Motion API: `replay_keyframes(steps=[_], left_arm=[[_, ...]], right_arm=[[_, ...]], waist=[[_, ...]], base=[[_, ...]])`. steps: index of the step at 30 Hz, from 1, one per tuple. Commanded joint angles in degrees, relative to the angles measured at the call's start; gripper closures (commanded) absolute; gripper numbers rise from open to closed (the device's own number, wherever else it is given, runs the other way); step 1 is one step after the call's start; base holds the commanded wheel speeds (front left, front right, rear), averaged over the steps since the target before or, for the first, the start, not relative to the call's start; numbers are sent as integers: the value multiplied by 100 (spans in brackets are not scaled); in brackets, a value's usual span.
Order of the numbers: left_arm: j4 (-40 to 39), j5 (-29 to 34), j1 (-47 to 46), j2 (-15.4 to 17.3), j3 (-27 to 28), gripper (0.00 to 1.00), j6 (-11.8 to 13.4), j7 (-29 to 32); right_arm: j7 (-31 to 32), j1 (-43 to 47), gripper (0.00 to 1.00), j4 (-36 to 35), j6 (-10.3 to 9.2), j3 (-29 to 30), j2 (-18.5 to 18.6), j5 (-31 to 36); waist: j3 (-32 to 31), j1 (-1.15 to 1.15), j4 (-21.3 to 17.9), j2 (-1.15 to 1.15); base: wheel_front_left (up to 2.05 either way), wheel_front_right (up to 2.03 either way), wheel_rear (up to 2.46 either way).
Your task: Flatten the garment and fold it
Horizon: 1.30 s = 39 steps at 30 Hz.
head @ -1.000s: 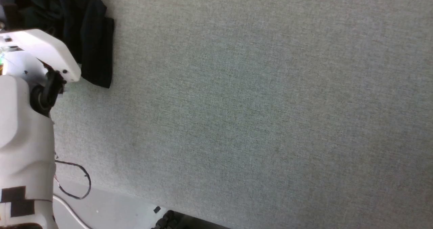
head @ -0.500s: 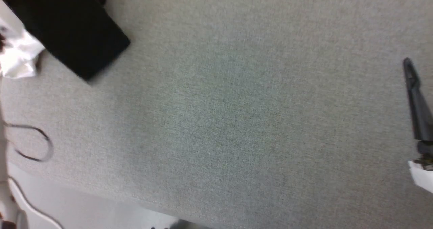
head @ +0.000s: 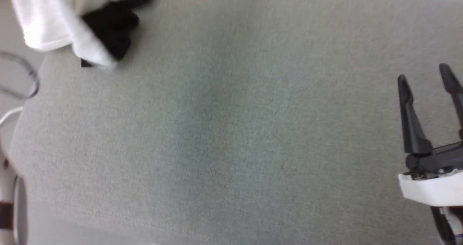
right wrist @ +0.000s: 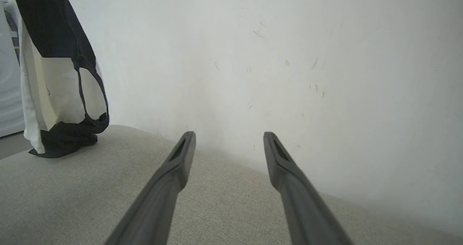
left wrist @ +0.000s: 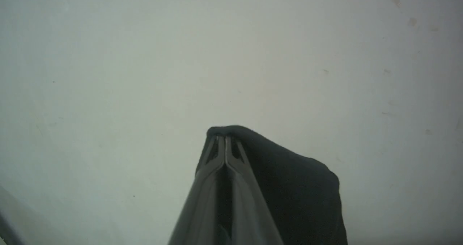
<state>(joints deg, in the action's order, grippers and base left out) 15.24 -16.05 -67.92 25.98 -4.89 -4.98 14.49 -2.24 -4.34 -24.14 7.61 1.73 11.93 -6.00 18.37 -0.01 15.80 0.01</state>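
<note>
The garment (right wrist: 54, 82), soft white cloth with black sleeves and a looped black collar band, hangs limp from the left hand (left wrist: 225, 142), whose fingers pinch a black fold. Its lower end bunches on the woven grey bench (head: 231, 129). The right hand (head: 424, 75) gapes wide, well apart from it. Since half a second ago the head view has swung, and both right fingers now show. A scuffed pale wall (right wrist: 289, 56) rises beyond them.

Grey woven-fabric surface (head: 231, 129), garment (head: 50, 24) hanging, black lower end resting on its far-left corner
</note>
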Motion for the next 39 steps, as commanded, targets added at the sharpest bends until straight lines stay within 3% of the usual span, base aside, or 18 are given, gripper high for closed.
replay_keyframes(steps=[1, 13, 18, 27, 34, 39], left_arm=[[-59, 27, -314, -190, -154, 100, -42, 18], [149, -626, -1497, -1721, -1069, 100, -186, -7], [336, -986, -1756, -2141, -1300, 100, -201, -73], [479, -1828, -1358, -2306, -2017, 100, 5, -349], [294, -2622, 36, -2309, -2824, 100, 477, -927], [388, -2694, 1030, -2309, -3603, 100, 824, -1520]], right_arm=[[-86, 83, 0, 89, -12, 34, -133, 67], [-331, 245, 0, 403, -12, 106, -608, 234], [-372, 289, 0, 501, -12, 198, -688, 267], [-367, 353, 0, 401, -12, 502, -769, 342], [-335, 345, 0, 304, -12, 556, -749, 333], [-322, 267, 0, 282, -12, 537, -692, 279]], waist=[[-586, 1, -236, -1], [-1185, 1, -829, -1], [-1360, 1, -1159, -1], [-1460, 1, -1557, -1], [-1237, 1, -1672, -1], [-1004, 1, -1677, -1]], base=[[0, 0, 0], [0, 0, 0], [0, 0, 0], [0, 0, 0], [0, 0, 0], [0, 0, 0]])
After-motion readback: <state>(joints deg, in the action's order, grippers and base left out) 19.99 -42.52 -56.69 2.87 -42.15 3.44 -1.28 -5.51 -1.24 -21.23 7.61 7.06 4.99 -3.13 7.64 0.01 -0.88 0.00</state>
